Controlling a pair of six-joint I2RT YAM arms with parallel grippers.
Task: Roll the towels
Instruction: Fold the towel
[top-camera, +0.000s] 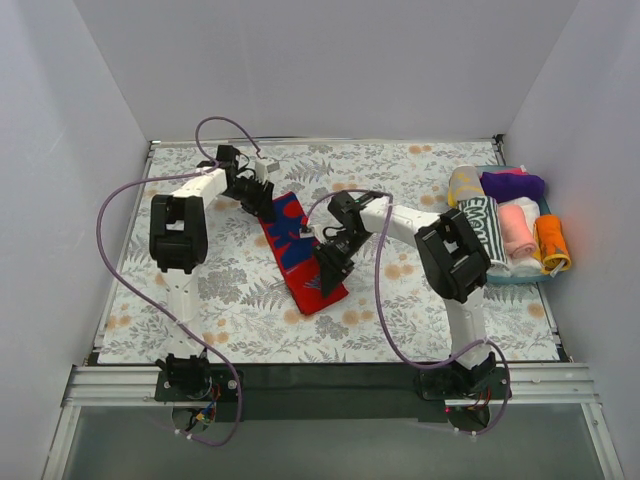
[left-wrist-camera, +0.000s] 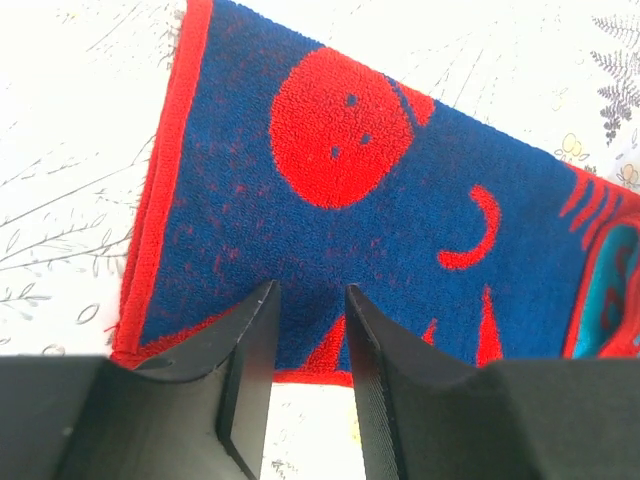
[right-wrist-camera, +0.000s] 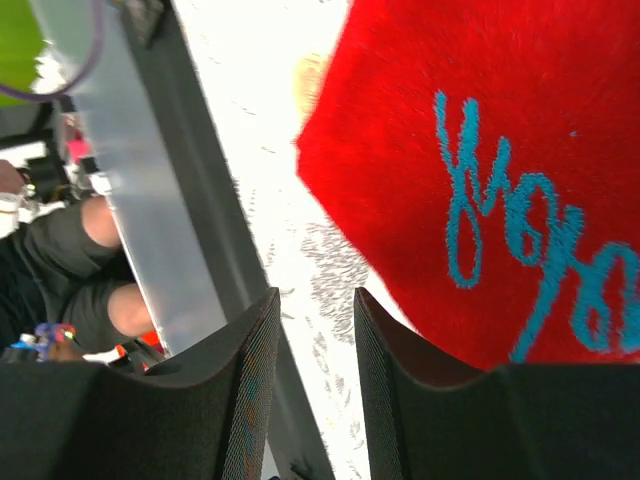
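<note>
The towel (top-camera: 297, 252) lies flat along 11-to-5 o'clock, left claw (left-wrist-camera: 308, 292) at its far end, right claw (right-wrist-camera: 316, 298) at its near end, both slightly apart, holding nothing.

Red-and-blue towel (top-camera: 296, 250): in the top view its far end lies under the left gripper (top-camera: 262, 198) and its right side behind the right gripper (top-camera: 328, 268).
Left wrist view: near hem hidden by fingers (left-wrist-camera: 240, 380), right part cut off.
Right wrist view: teal script (right-wrist-camera: 520, 240) runs off the frame.
</note>
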